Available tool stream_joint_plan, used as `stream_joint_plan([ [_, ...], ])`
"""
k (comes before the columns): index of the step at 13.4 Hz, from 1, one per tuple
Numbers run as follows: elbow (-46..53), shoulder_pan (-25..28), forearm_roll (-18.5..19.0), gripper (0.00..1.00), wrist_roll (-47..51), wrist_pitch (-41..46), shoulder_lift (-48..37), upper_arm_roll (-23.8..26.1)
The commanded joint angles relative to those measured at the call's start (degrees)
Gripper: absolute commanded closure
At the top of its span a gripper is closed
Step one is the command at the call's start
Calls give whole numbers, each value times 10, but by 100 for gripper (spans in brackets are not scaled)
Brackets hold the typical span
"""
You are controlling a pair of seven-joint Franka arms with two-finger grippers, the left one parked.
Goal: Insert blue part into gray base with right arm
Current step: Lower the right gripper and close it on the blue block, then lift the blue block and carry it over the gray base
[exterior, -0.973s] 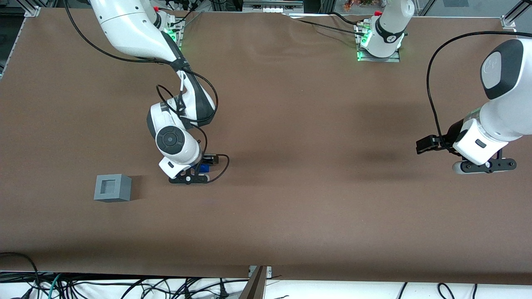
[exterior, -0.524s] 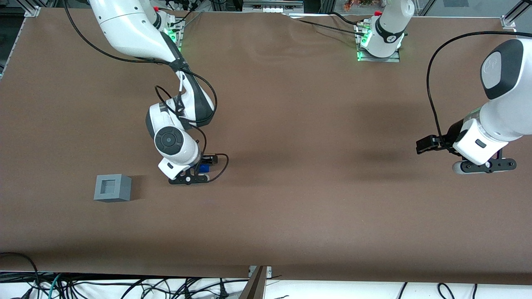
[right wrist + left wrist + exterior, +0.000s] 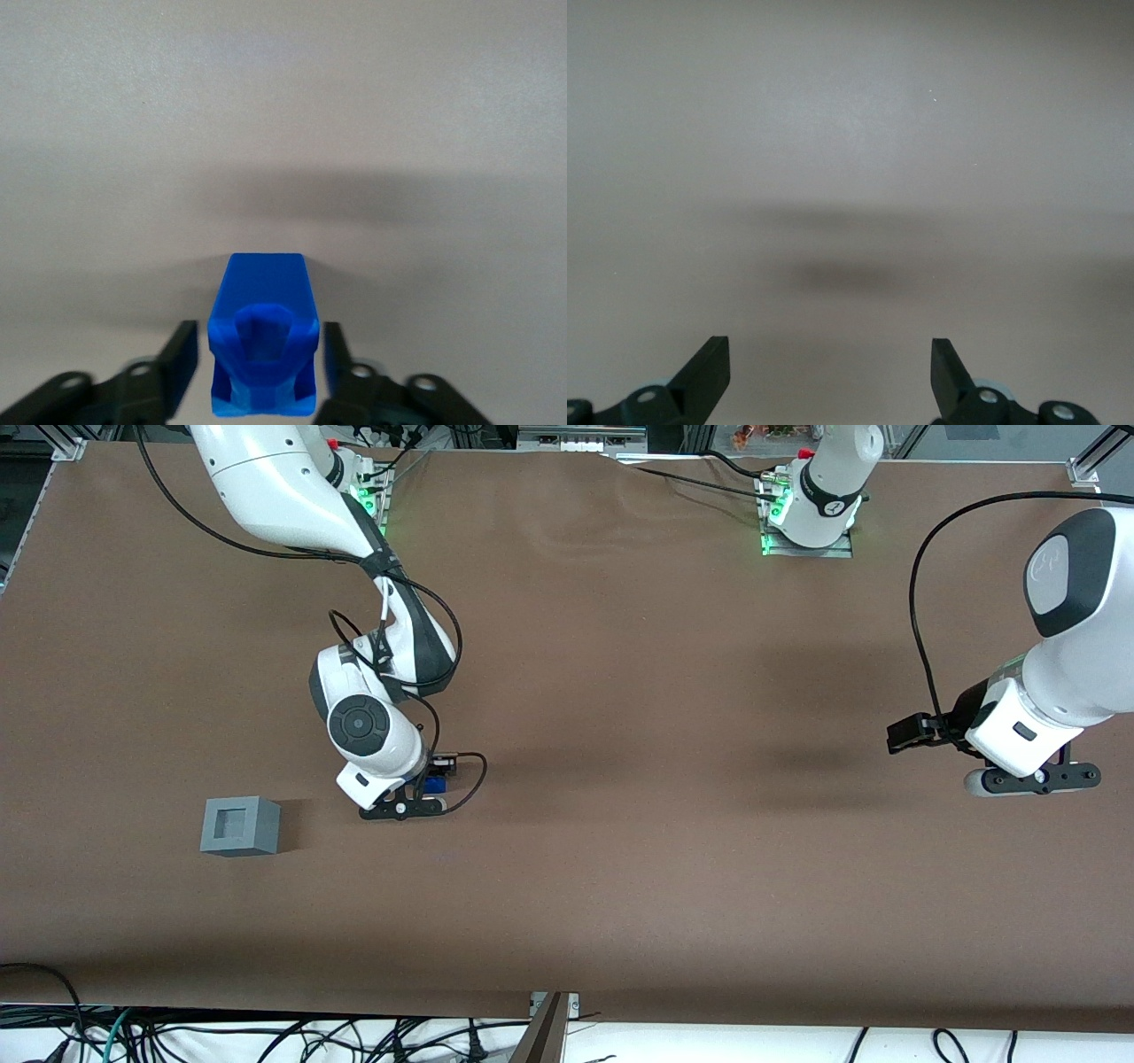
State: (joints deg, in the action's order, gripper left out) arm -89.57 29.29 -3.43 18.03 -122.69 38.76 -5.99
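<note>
The blue part rests on the brown table between the fingers of my right arm's gripper. In the right wrist view the blue part sits upright between the two black fingers, with a narrow strip of table showing on each side of it. The gripper is open around the part, low over the table. The gray base stands apart, toward the working arm's end of the table and slightly nearer the front camera than the gripper. Its square recess faces upward.
The brown table mat stretches widely around both things. A thin black cable loops off the wrist beside the gripper. The parked arm hangs at its own end of the table.
The right arm's wrist has shifted a little toward the gray base's end; the blue part stays between the fingers at nearly the same spot.
</note>
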Motion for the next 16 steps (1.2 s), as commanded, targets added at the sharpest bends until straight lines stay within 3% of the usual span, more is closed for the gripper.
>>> stream_joint_plan([
  [1,4,-3,-4,77,-10,2,-3,2],
  [6,19,-3,4,82,-13,9,-24,-2],
  [11,21,-4,5,80,-37,32,-80,-95],
  [16,21,-7,-4,79,-142,49,-86,-186],
])
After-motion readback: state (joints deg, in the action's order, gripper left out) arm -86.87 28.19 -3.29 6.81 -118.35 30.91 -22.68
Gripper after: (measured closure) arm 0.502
